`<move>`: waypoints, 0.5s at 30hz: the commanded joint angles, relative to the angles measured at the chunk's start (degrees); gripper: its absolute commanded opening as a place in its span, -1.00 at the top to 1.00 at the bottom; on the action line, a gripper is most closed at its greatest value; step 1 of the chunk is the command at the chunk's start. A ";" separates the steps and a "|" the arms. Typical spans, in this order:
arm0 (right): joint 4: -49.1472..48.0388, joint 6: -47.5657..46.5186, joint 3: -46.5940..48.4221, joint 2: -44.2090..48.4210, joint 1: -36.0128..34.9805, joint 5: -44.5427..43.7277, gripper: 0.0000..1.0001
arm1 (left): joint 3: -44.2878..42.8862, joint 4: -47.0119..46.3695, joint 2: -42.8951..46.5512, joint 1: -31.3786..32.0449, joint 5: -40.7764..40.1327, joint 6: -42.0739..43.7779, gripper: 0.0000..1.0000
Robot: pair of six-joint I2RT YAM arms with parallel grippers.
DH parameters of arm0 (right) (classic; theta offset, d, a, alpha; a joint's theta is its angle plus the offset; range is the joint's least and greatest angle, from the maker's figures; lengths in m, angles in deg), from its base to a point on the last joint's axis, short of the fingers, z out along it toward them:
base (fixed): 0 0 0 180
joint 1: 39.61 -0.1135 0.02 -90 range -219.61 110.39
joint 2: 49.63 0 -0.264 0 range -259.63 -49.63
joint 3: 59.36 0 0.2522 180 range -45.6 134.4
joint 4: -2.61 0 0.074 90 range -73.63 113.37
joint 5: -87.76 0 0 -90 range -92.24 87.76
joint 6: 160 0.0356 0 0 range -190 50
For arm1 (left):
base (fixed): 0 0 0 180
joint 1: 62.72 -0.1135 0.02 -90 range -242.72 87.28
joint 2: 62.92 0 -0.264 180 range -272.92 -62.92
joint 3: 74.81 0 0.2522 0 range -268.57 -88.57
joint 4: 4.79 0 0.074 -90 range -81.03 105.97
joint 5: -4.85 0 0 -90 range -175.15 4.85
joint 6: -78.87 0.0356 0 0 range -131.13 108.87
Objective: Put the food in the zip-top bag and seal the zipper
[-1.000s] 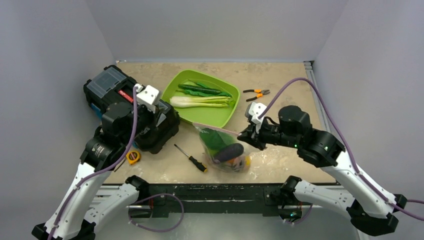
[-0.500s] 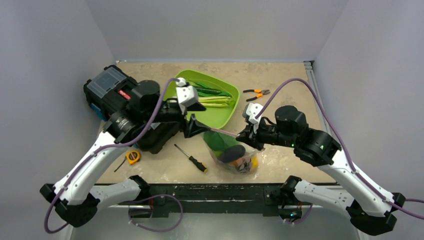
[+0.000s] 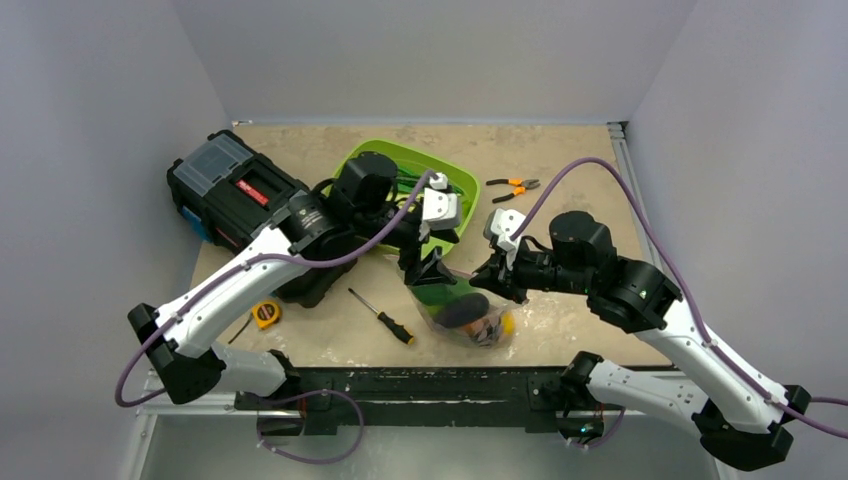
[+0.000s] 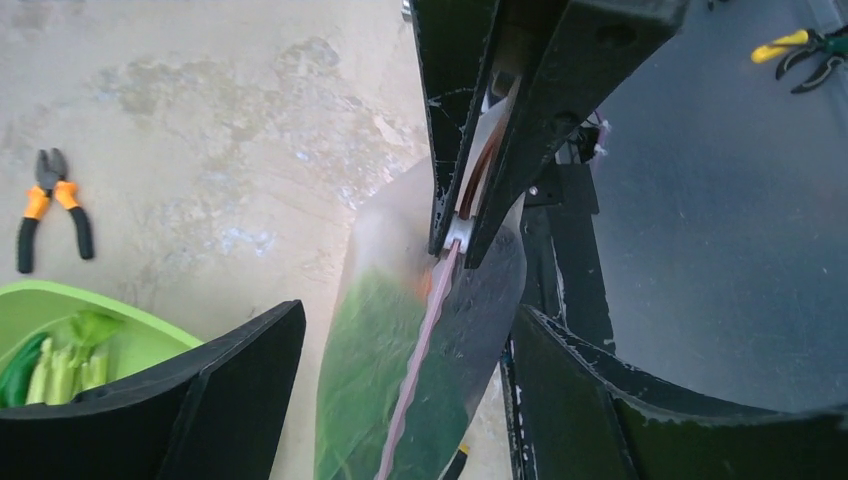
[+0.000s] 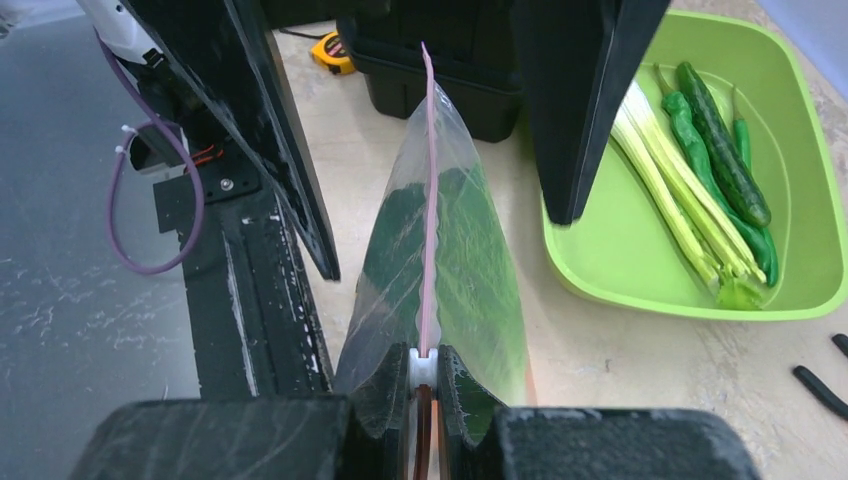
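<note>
Right hand [image 5: 424, 372] clamped on zipper [image 5: 428, 200] | left hand [image 4: 405, 315] fingers apart, straddling zip-top bag [image 4: 480, 290]

Mottled beige table [image 3: 560, 160] with black toolbox [image 3: 235, 190], lime-green tray [image 3: 455, 175], orange-handled pliers [image 3: 513, 187], screwdriver [image 3: 383, 316], yellow tape measure [image 3: 265, 314] and zip-top bag [image 3: 455, 305].
</note>
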 commanded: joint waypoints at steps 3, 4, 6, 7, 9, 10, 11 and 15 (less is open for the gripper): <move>-3.31 -1.21 1.90 0.07 0.08 1.48 1.00 | -3.29 2.37 -3.44 1.68 4.60 2.71 -0.35; -3.30 -1.25 1.92 -0.13 0.10 1.41 1.00 | -3.56 2.76 -3.85 1.69 4.79 2.63 -0.27; -3.30 -1.23 2.07 -0.35 0.11 1.40 1.00 | -4.15 4.14 -4.70 1.78 4.27 2.67 -0.14; -3.30 -1.25 2.09 -0.42 0.11 1.48 1.00 | -4.41 4.77 -4.98 1.78 3.85 2.74 -0.07; -3.40 -1.22 2.09 -0.45 0.11 1.41 1.00 | -4.32 5.41 -5.24 1.98 2.56 2.69 0.06; -3.32 -1.21 2.03 -0.45 0.11 1.33 1.00 | -4.13 5.45 -5.12 2.04 1.46 2.59 0.17; -3.31 -1.16 2.01 -0.39 0.06 1.20 1.00 | -4.00 5.44 -4.95 2.11 0.59 2.49 0.28; -3.22 -1.16 2.01 -0.21 0.08 0.60 1.00 | -3.48 5.75 -4.44 2.18 -1.75 1.74 0.44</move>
